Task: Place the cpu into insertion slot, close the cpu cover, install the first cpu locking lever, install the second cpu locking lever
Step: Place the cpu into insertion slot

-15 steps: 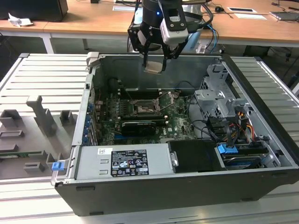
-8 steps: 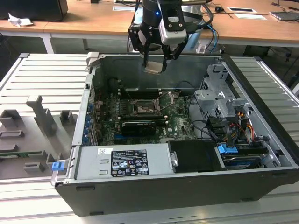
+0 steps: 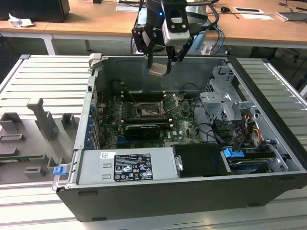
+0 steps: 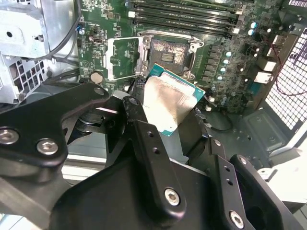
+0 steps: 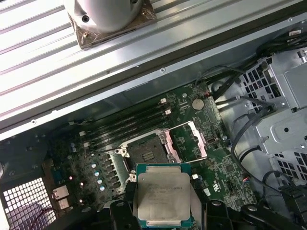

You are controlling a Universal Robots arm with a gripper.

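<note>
One pincer point(image 3: 160, 66) pinches the cpu point(image 5: 161, 195), which is best held level and squared with the insertion slot point(image 5: 146, 152) below.

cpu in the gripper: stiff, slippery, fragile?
Likely stiff: the cpu is a flat metal-topped plate, showing no bend in the gripper. Probably light, thin for its width. Smooth top looks slippery and it is held by its edges, so a knock might shift it.

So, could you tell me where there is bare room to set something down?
The ribbed table is bare between the grey fixtures and the desk, and past the case on the exterior view's right. Inside is crowded: cables by the drive cage, the pincer holding the cpu overhead.
</note>
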